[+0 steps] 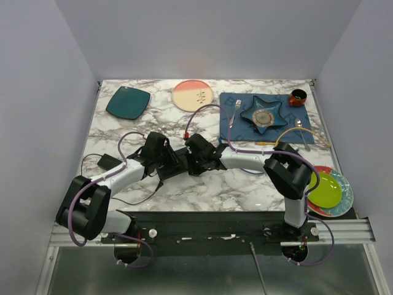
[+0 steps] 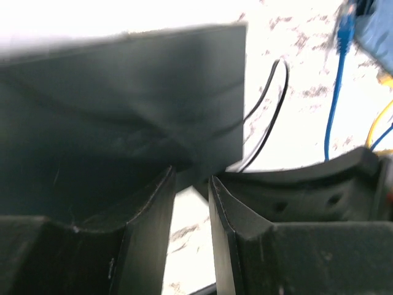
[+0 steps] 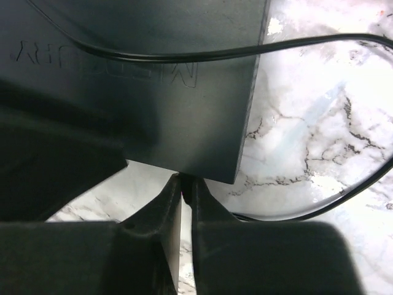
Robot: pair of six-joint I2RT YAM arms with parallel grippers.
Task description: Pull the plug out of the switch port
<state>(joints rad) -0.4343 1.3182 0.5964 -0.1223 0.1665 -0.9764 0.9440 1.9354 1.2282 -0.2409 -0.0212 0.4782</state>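
- Left gripper (image 2: 190,179): jaws stand partly apart, with the white marble tabletop (image 2: 184,246) showing between them. The flat matte-black rectangular switch box (image 2: 123,104) lies directly ahead and to the left, its lower edge at the fingertips. I cannot tell whether it is pinched.
- Switch: I judge that its long axis runs from one gripper to the other. Socket row is hidden.
- Right gripper (image 3: 184,179): jaws are drawn almost together, with the tips touching the box's near edge beside a corner. I see the black cord's plug between them. I judge this the pulling arm.

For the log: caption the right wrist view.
Jaws shut at the switch's edge; thin black cord lies across it.
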